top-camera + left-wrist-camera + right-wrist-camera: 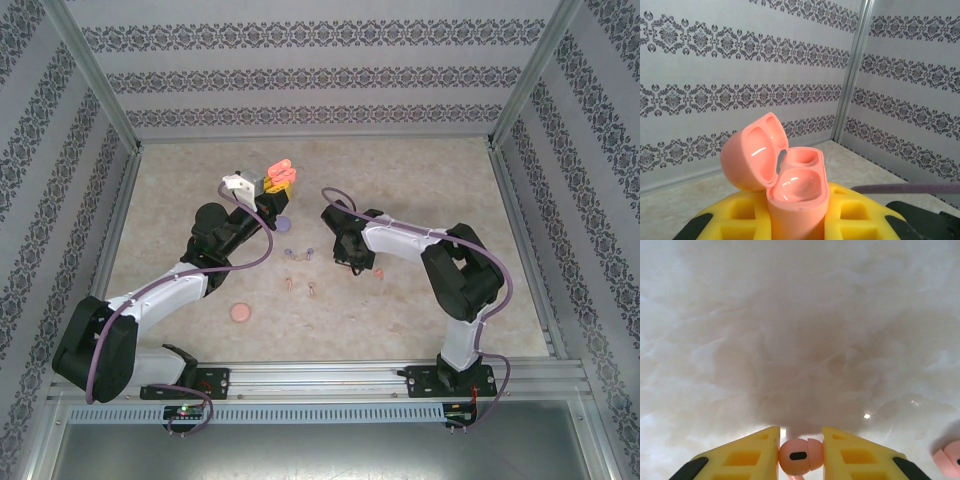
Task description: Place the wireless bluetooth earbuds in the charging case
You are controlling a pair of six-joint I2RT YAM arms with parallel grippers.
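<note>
One earbud [799, 456], at the middle of the tabletop [800, 315], is lined up to be pinched by its round head in the right tool [800, 450] and may squirt free before reaching the open case [795, 185] that the left tool [797, 222] is clamping.

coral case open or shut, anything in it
Open and empty: the case has its lid swung back, and both wells are bare.
</note>
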